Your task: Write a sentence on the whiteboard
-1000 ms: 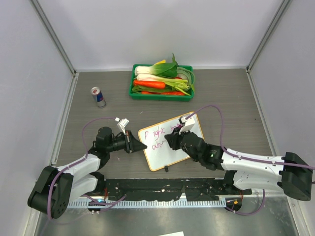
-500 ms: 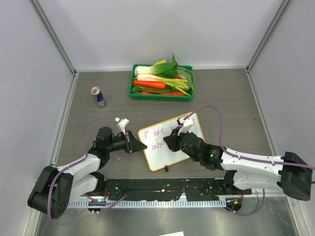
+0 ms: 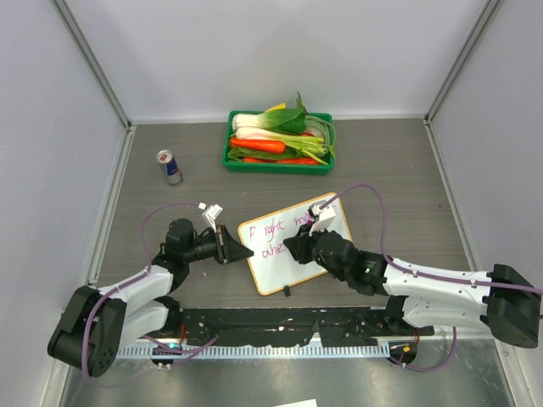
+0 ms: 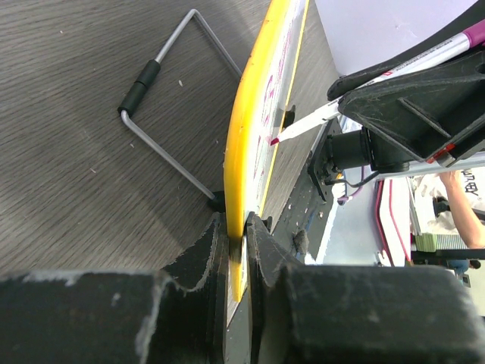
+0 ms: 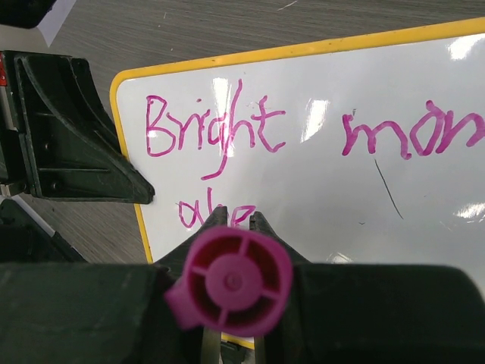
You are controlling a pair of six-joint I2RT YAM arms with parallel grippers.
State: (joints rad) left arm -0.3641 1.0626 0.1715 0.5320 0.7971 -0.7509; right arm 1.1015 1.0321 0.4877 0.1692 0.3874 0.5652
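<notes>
The whiteboard (image 3: 276,254), white with a yellow-orange rim, lies tilted on the table's near middle. My left gripper (image 3: 240,252) is shut on its left edge; the left wrist view shows the rim (image 4: 244,136) edge-on between the jaws. My right gripper (image 3: 294,248) is shut on a magenta marker (image 5: 229,282), held over the board with its tip (image 4: 274,140) at the surface. The sentence (image 5: 227,129) reads "Bright mom" on the top line and "ahe" (image 5: 204,214) below it. The marker's end hides the rest of the lower line.
A green tray (image 3: 280,142) of vegetables stands at the back middle. A drink can (image 3: 169,166) stands at the back left. A bent wire stand (image 4: 163,114) lies under the board's far side. Grey enclosure walls close in left, right and back.
My right gripper has shifted slightly with the marker along the lower line. The left gripper and the board have not moved.
</notes>
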